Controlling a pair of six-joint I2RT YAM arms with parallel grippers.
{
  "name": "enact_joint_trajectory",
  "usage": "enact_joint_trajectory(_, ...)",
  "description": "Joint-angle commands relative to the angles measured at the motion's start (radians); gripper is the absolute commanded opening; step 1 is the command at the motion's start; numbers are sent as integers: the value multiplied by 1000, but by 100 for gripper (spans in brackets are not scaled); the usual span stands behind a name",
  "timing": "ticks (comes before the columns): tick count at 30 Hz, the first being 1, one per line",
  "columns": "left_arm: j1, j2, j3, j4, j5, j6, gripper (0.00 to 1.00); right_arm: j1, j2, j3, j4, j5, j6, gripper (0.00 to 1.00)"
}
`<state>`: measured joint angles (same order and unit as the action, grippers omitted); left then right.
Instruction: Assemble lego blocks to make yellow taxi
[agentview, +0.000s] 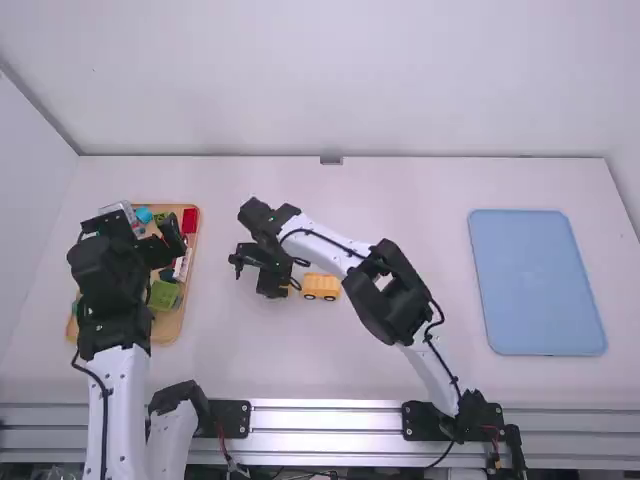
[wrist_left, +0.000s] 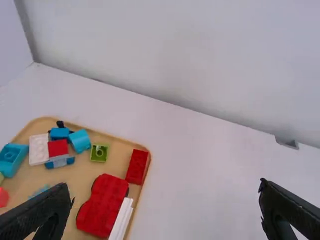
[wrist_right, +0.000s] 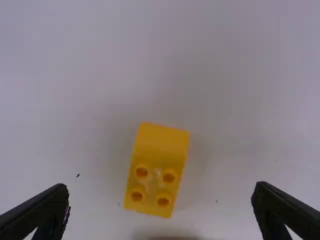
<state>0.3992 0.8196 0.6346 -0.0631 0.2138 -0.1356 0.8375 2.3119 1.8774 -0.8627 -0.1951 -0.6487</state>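
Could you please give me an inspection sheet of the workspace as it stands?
Surface: white table, with two small dark specks near the yellow brick.
Job's things: yellow brick on the table, studs showing; yellow wheeled block near the right gripper; mixed bricks in the wooden tray at the left.
Clutter: blue tray at the right.
Grippers: left gripper open, over the wooden tray's area; right gripper open, above the yellow brick.
Cables: black cables run along the left arm and right arm.
Surroundings: white walls behind and at the left; metal rail along the near edge.
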Motion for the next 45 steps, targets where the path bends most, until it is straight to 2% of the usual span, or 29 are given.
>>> enact_joint_trajectory(1, 0, 48, 25, 1, 15, -2, 99, -48, -118, 27, 16, -97, 19, 89)
enact_joint_trajectory(2, 0, 81, 42, 0, 37, 19, 99, -68, -162, 14, 40, -87, 24, 89)
enact_joint_trajectory(3, 1, 98, 52, 0, 64, 37, 99, -79, -187, 2, 52, -77, 28, 98)
enact_joint_trajectory(8, 0, 234, 134, -24, 308, 185, 99, -132, -357, -146, 218, 42, 135, 98)
enact_joint_trajectory(9, 0, 277, 163, -48, 388, 287, 99, -148, -405, -208, 270, 40, 148, 98)
enact_joint_trajectory(13, -1, 375, 223, -150, 614, 606, 99, -209, -553, -412, 419, 2, 175, 98)
enact_joint_trajectory(14, 2, 426, 253, -219, 705, 755, 99, -247, -626, -522, 499, -27, 182, 98)
enact_joint_trajectory(15, 2, 431, 256, -224, 712, 769, 99, -255, -639, -545, 517, -38, 182, 98)
enact_joint_trajectory(18, -8, 526, 291, -321, 826, 1030, 99, -335, -757, -737, 666, -161, 182, 98)
enact_joint_trajectory(19, -9, 535, 293, -327, 833, 1055, 99, -338, -761, -745, 672, -167, 182, 98)
enact_joint_trajectory(22, -35, 628, 299, -340, 875, 1179, 99, -415, -833, -878, 776, -291, 182, 98)
enact_joint_trajectory(27, -77, 770, 299, -291, 869, 1210, 99, -492, -840, -962, 856, -423, 182, 98)
enact_joint_trajectory(33, -137, 926, 299, -384, 890, 1547, 99, -542, -839, -995, 872, -489, 182, 98)
enact_joint_trajectory(38, -182, 1009, 295, -541, 867, 1917, 99, -549, -840, -995, 855, -489, 182, 98)
enact_joint_trajectory(41, -217, 1058, 292, -556, 858, 2018, 99, -548, -829, -995, 863, -489, 181, 98)
enact_joint_trajectory(45, -277, 1124, 296, -500, 796, 1990, 100, -533, -799, -995, 887, -489, 175, 98)
